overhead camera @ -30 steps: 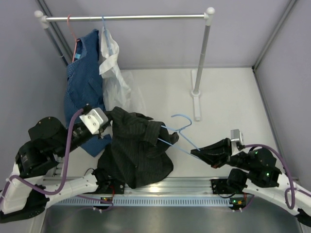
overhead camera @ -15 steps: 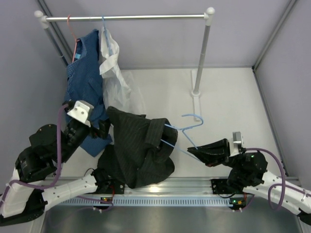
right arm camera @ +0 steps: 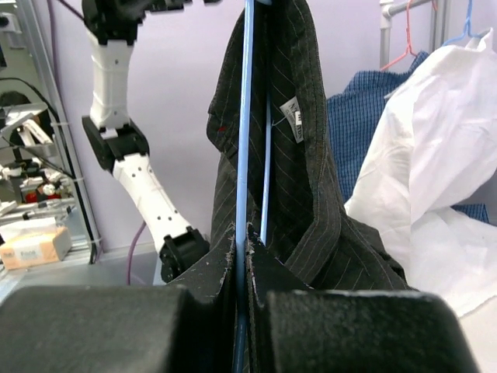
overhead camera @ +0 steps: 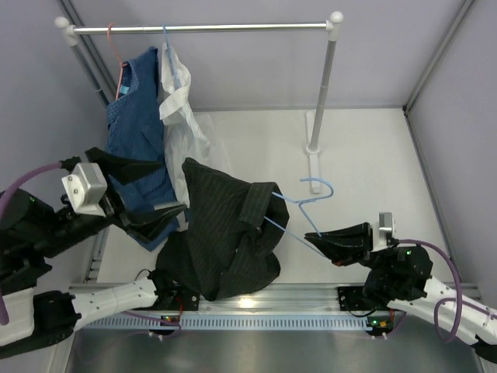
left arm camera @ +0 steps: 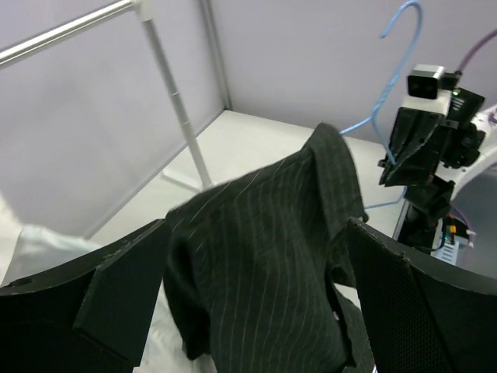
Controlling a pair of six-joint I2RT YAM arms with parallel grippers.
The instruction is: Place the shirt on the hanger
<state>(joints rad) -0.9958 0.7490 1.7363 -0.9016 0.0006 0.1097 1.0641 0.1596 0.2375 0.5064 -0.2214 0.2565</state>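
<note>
The black pinstriped shirt (overhead camera: 225, 233) hangs in a bunch over the left end of the light-blue wire hanger (overhead camera: 299, 225), its lower part resting near the table's front edge. My right gripper (overhead camera: 314, 235) is shut on the hanger's wire; the right wrist view shows the wire (right arm camera: 248, 116) pinched between the closed fingers (right arm camera: 210, 272), with the shirt (right arm camera: 311, 179) draped behind it. My left gripper (overhead camera: 172, 186) stands wide open just left of the shirt. In the left wrist view the shirt (left arm camera: 272, 194) fills the space ahead of the open gripper (left arm camera: 256, 229), and nothing is clamped.
A clothes rack (overhead camera: 202, 28) stands at the back, its right post (overhead camera: 322, 93) on a base (overhead camera: 314, 167). A blue patterned garment (overhead camera: 136, 140) on an orange-red hanger (overhead camera: 116, 50) and a white shirt (overhead camera: 182, 116) hang at the rack's left end.
My left gripper has let go of the shirt, opened wide and drawn back to the left. The right gripper has swung the hanger, so its hook now lies further right.
</note>
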